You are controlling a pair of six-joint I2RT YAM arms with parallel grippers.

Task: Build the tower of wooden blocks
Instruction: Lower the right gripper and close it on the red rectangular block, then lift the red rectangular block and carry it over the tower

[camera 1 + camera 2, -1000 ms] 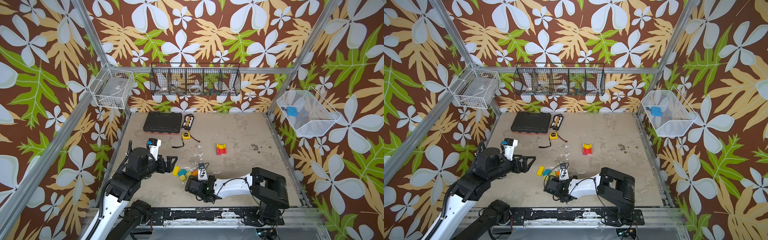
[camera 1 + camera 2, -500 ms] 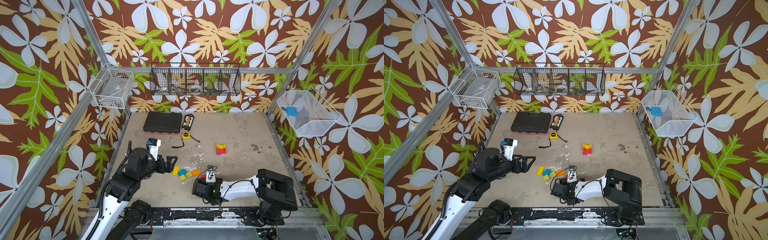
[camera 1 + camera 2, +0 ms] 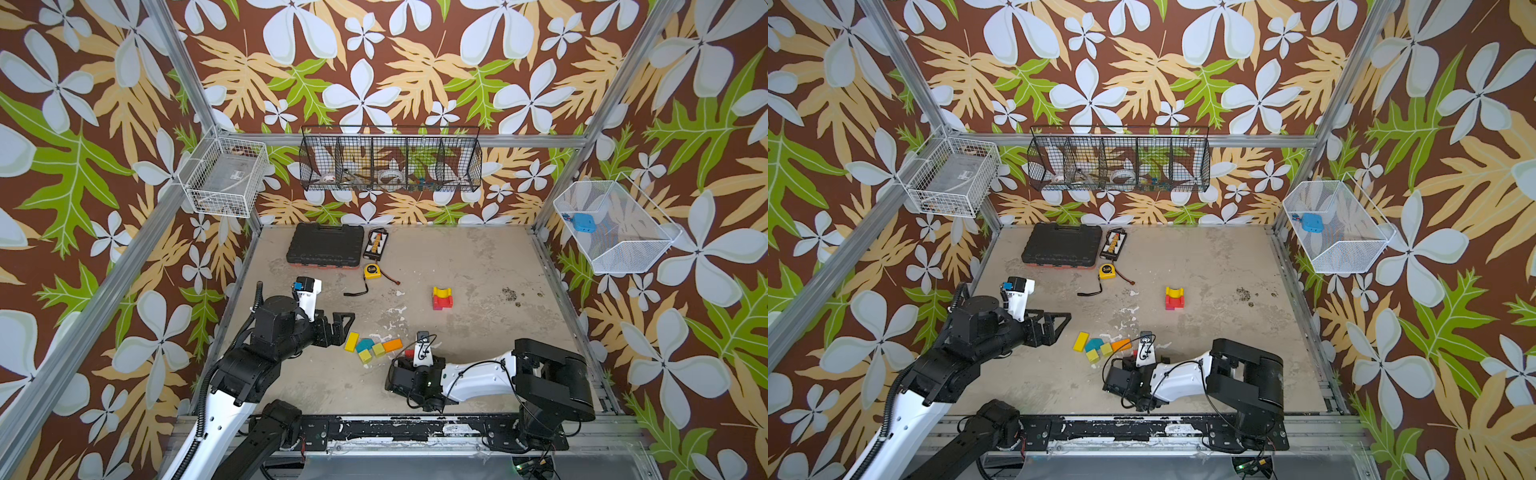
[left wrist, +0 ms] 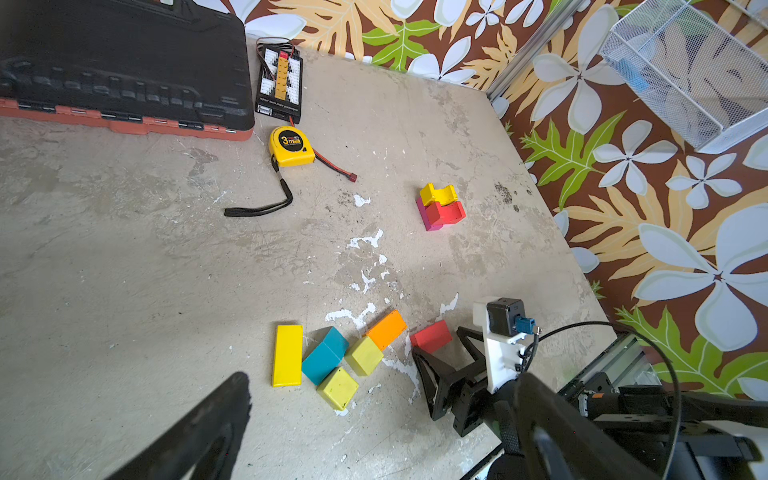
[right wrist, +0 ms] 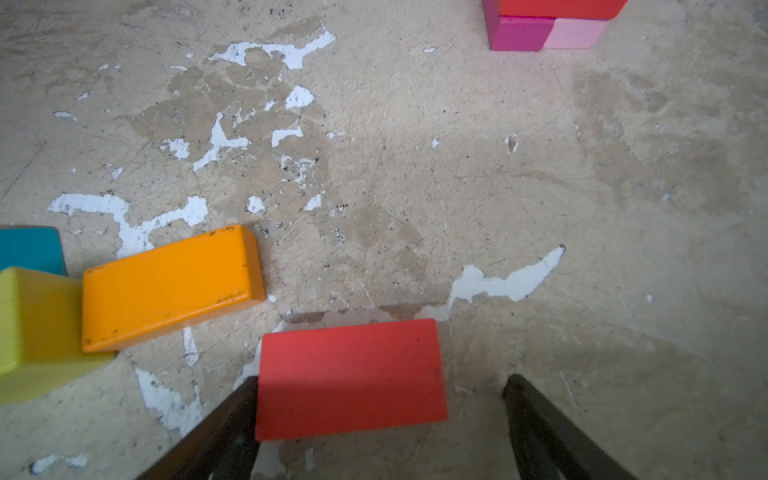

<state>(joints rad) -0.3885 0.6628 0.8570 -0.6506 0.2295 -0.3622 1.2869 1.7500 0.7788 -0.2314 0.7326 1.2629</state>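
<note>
Top view of a worn tabletop [image 3: 478, 266], read left to right. Left of centre, the left gripper [image 3: 347, 330] hovers with its jaws spread wide, holding nothing. Just to its right, low in the middle of the frame, lie the loose wood blocks [image 3: 372, 348], huddled and touching: a yellow brick [image 3: 351, 341], a teal block [image 3: 365, 345], two lime cubes [image 3: 365, 355] and an orange brick [image 3: 392, 345].

Next comes a red brick [image 3: 409, 353], a little apart from the orange one, with the right gripper [image 5: 381, 380] low over it. The right wrist view shows its jaws parted astride the brick's length. One finger touches an end and the other stands clear of the far end, so nothing is gripped yet.

Farther right and higher in the frame, well apart, stands the tower [image 3: 441, 298] — a yellow arch [image 3: 441, 291] on red over a magenta and pink base [image 5: 544, 33].

The step in hand looks like closing on the red brick. To do it well, the gripper likely needs to shift so the brick sits midway between the fingers — otherwise the touching finger may push or twist it away from the orange brick. After that, lift straight up, then set it down level and gently, since the arch looks easy to knock.
</note>
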